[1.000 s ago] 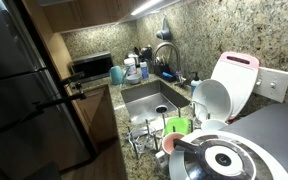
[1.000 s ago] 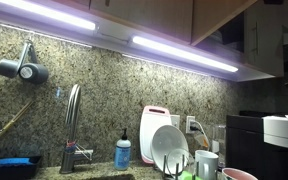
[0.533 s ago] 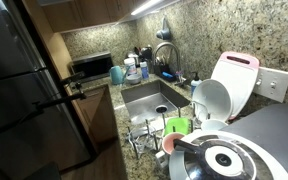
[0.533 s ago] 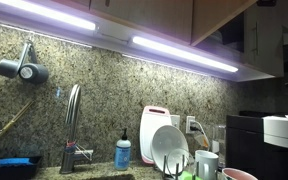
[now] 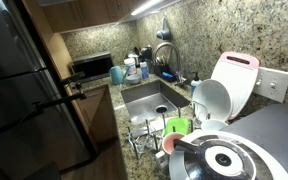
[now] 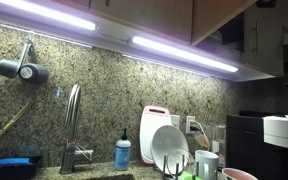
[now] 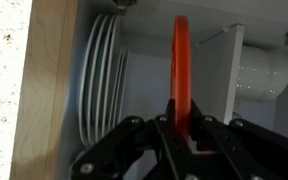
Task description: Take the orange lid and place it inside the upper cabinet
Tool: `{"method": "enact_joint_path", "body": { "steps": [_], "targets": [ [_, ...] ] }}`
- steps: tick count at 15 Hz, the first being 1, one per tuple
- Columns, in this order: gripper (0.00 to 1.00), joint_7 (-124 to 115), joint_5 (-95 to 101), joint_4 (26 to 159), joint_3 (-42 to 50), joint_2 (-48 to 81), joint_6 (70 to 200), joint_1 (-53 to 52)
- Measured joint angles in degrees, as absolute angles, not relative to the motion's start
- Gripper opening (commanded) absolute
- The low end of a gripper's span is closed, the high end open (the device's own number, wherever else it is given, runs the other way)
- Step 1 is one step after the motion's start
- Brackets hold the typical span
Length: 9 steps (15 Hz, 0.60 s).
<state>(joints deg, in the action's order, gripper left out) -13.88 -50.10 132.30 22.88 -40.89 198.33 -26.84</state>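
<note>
No legible writing anywhere; the label on the blue plastic soap bottle (image 6: 123,153) is too small to read.

Gripper (image 7: 182,128) clamped on the orange lid (image 7: 182,60), seen from the wrist.
Black fingers (image 7: 162,135) enter from the bottom edge of the wrist view and pinch the lid's lower rim from both sides, with no gap at the pads. The lid stands upright and edge-on between them. Dark linkage bars splay outward to either side below the grip.
</note>
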Motion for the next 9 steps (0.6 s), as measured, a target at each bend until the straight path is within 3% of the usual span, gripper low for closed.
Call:
{"method": "enact_joint_path", "body": {
  "steps": [9],
  "targets": [
    [0.04, -14.0, -50.0, 127.6, 25.4, -35.1, 198.3, -26.7]
  ]
}}
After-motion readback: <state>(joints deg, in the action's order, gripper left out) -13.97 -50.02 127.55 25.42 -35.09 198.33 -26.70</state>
